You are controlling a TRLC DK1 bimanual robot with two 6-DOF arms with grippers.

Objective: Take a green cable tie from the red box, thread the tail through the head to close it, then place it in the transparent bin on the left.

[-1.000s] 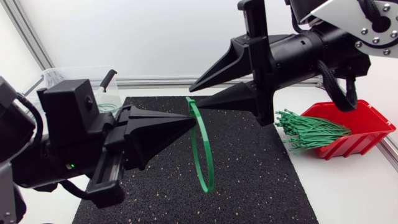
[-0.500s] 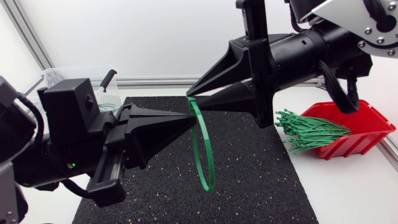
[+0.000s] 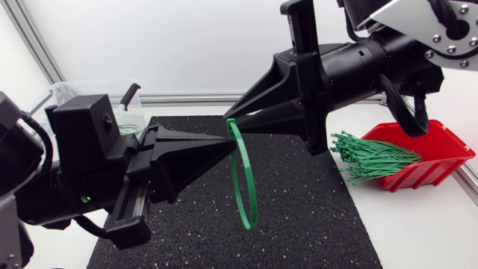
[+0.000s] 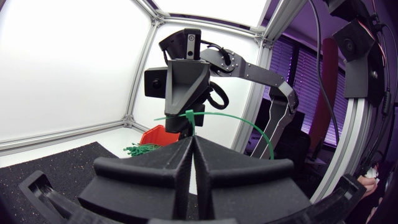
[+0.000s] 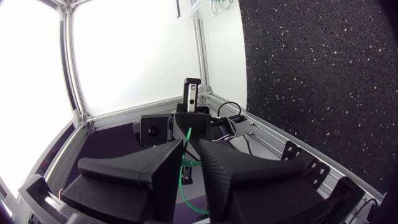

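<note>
Above the mat [image 3: 314, 217], nearest: left gripper [image 3: 228, 142], coming in from the left side, fingers pressed together on the top of one green cable tie [image 3: 243, 179]. The tie is closed into a loop that hangs upright from the fingertips, clear of the mat.

Just behind, tip to tip with it: right gripper [image 3: 233, 119], coming in from the right side, fingers a narrow gap apart. In the right wrist view the tie runs through that gap; it does not show both fingers touching it.

Right side, on the white table [image 3: 418, 232]: red box [image 3: 441, 149], a bundle of ties [image 3: 370, 157] fanning out over its rim toward the mat.

Far left corner: clear bin [image 3: 131, 112], something green lying inside.
</note>
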